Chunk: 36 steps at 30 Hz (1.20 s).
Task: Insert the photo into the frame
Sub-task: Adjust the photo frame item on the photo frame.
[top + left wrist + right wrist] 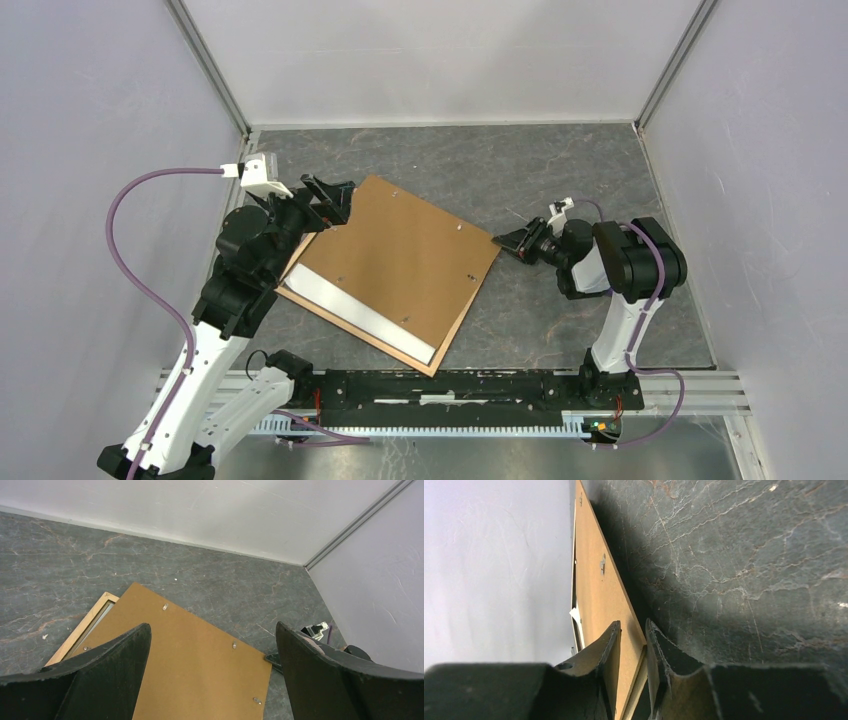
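The frame (350,334) lies back side up on the table, its light tan rail showing along the near left edge. A flat brown backing board (400,260) covers most of it. A white strip, the photo's (372,318) plain back, shows between board and rail. My right gripper (505,243) is part open around the right corner, with the board (594,595) and the tan frame rail (634,694) between its fingers. My left gripper (335,200) is open and empty above the board's far left corner (200,670); the frame's rail (82,627) shows beside it.
The grey marbled tabletop (560,170) is walled by white panels at the back and both sides. The black base rail (450,385) runs along the near edge. Small metal tabs (234,644) sit on the board.
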Each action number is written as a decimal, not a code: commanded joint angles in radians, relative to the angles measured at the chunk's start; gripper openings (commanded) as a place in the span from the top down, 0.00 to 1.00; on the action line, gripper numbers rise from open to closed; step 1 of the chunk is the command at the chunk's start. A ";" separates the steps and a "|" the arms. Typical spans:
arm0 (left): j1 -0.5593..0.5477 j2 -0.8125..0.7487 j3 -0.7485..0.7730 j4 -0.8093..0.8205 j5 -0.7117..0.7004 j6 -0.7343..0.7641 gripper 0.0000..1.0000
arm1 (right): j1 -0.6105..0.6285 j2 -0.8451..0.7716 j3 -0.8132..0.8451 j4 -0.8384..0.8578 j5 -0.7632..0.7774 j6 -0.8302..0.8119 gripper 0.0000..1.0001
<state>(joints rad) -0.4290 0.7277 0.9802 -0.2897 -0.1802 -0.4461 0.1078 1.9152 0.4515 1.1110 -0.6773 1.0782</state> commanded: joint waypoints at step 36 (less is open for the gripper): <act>-0.004 -0.008 0.000 0.034 0.006 0.006 0.00 | 0.036 -0.116 0.069 0.105 -0.186 0.373 1.00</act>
<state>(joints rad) -0.4290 0.7273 0.9802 -0.2897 -0.1802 -0.4461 0.1387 1.8320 0.5022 1.1667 -0.7769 1.3575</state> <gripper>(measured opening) 0.996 0.021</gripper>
